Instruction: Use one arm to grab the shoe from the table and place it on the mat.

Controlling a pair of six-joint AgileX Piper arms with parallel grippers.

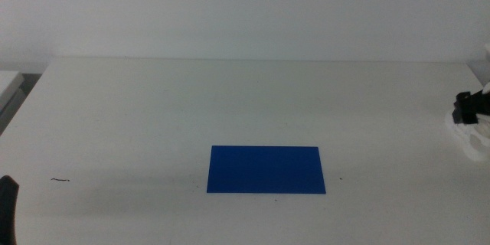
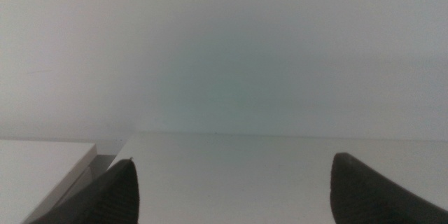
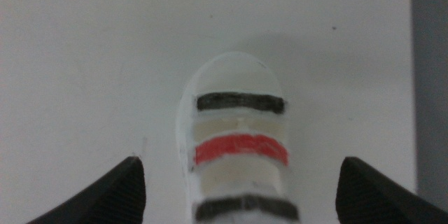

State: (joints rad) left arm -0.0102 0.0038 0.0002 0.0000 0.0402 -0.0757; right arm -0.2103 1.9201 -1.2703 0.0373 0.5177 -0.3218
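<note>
The dark blue mat (image 1: 266,170) lies flat on the white table (image 1: 230,99), near the front middle. The white shoe (image 1: 472,139) stands at the table's far right edge. In the right wrist view the shoe (image 3: 238,122) shows two dark straps and one red strap. My right gripper (image 1: 468,108) hangs just over the shoe. In the right wrist view the right gripper (image 3: 239,164) is open, with one jaw on each side of the shoe and neither touching it. My left gripper (image 1: 6,207) waits at the bottom left corner, and the left wrist view shows it (image 2: 233,164) open and empty.
A small dark scratch mark (image 1: 61,180) is on the table at the front left. The table's right edge (image 3: 428,77) runs close beside the shoe. A second white surface (image 1: 8,83) stands off the table's left side.
</note>
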